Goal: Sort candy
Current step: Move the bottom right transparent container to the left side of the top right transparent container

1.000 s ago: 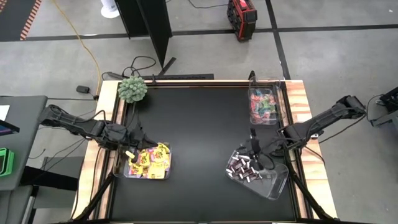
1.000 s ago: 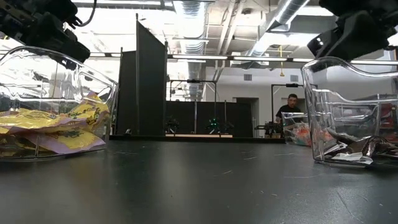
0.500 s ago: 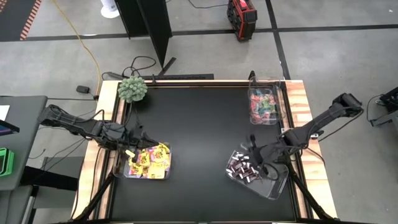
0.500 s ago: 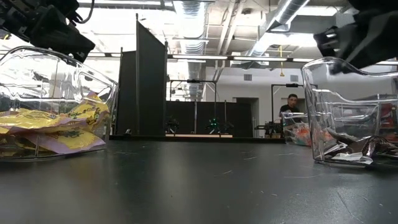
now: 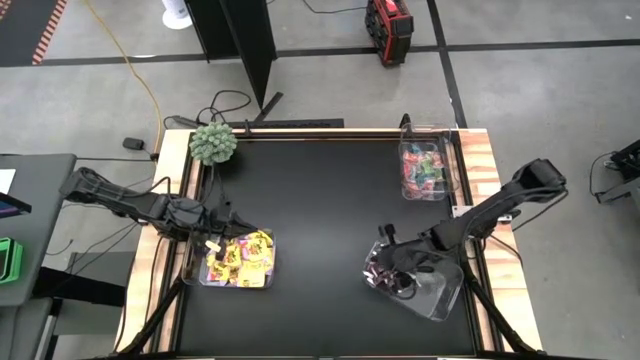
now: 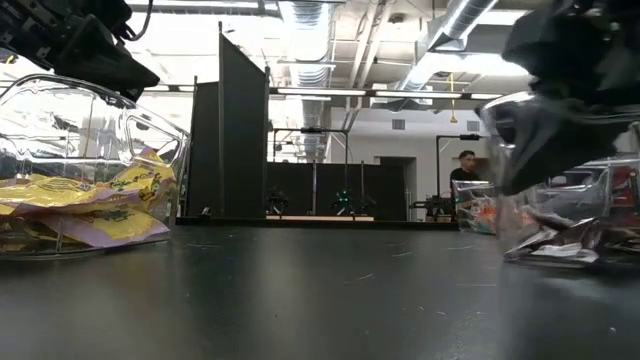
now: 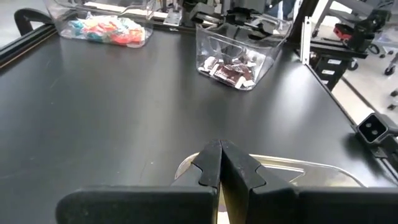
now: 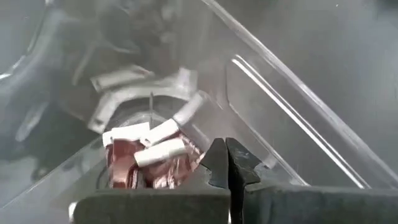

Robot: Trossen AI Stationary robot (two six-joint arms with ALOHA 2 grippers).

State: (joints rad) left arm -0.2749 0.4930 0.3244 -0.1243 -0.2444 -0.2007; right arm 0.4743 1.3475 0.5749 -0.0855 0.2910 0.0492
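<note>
Three clear bins hold the candy. Yellow packets [image 5: 243, 262] lie in the near-left bin. Dark brown bars [image 7: 229, 70] fill the near-right bin [image 5: 440, 296]. Teal-and-pink sweets [image 5: 424, 172] sit in the far-right bin. My left gripper [image 7: 219, 149] is shut and hangs above the yellow bin's far rim, with nothing showing between its fingers. My right gripper [image 8: 225, 163] is shut and reaches down into the brown-bar bin [image 5: 385, 272], its tips right beside the bars [image 8: 158, 149]. My right gripper slants down into the near-right bin from the table's right side, its shut fingertips [image 8: 216, 160] next to the brown bars. Whether they touch a bar or the bin's wall I cannot tell; nothing shows between the fingers.
A fuzzy green ball plant [image 5: 213, 143] stands at the far-left corner. The black tabletop [image 5: 320, 220] lies bare between the bins. A raised black rail and wooden border run along the table's edges [image 5: 480, 160]. A person sits far back in the room [image 6: 467, 172].
My right gripper has dropped from above the near-right bin's far rim down into the bin, moving toward the table's near-left and tipping steeper. The bins and candy have stayed where they were.
</note>
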